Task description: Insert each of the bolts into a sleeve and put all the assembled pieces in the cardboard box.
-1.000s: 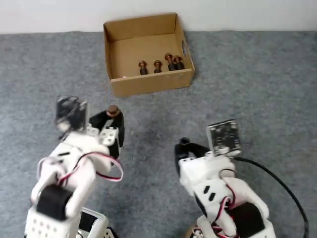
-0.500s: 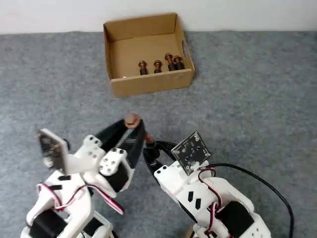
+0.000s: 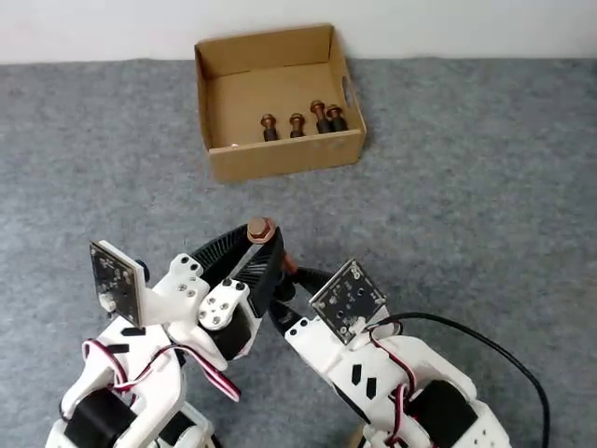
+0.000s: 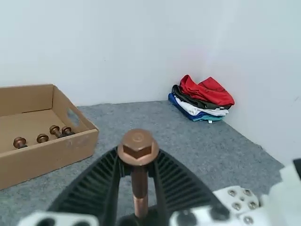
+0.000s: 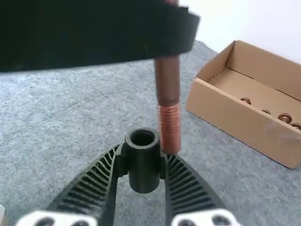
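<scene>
So here's where we're at. Our left pincer (image 4: 137, 161) is closed down on a copper hex-head bolt (image 4: 137, 147). The two black ribbed fingers pinch it right under the head, leaving only the shaft's width between them. The head pokes out above the fingertips and the shaft hangs down between the fingers, about upright.

Our right pincer (image 5: 142, 157) sits right below the left one and is nipped in on a short black sleeve (image 5: 142, 170). The gap between its fingers is just as wide as the sleeve, which stands upright with its open bore facing up.

From the right wrist view, the bolt's threaded end is down at the level of the sleeve's rim. It's just beside the opening, not in it, and we can't tell whether the two are touching.

The cardboard box (image 3: 280, 157) sits well ahead of both pincers, past their fingertips, on the grey carpet (image 3: 466, 187). Inside it, four assembled pieces (image 3: 300, 121) are lined up in a row near the wall closest to the pincers.

Far off beyond the left pincer, there's a pile of folded clothes (image 4: 202, 99) against the white wall (image 4: 117, 42).
</scene>
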Robot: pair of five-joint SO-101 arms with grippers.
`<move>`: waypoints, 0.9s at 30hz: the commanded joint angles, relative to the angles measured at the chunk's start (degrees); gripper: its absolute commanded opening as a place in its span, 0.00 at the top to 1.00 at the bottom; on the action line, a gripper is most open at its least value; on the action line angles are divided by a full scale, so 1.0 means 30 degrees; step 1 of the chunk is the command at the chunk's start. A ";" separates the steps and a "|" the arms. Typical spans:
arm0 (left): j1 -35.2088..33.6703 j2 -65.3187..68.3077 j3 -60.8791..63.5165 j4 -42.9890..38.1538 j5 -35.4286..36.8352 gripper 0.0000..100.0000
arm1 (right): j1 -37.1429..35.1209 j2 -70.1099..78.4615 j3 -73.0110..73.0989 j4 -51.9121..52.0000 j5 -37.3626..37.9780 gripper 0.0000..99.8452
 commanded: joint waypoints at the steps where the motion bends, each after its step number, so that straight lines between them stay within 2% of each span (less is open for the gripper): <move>1: -0.0469 -0.0147 -0.0952 -0.0527 -0.0498 0.99 | 0.0659 -0.0132 -0.0322 -0.0396 0.0176 0.99; 27: -0.0498 -0.0117 -0.1480 0.2110 -0.0469 1.00 | 0.0689 -0.0161 -0.0293 -0.0513 0.0264 0.99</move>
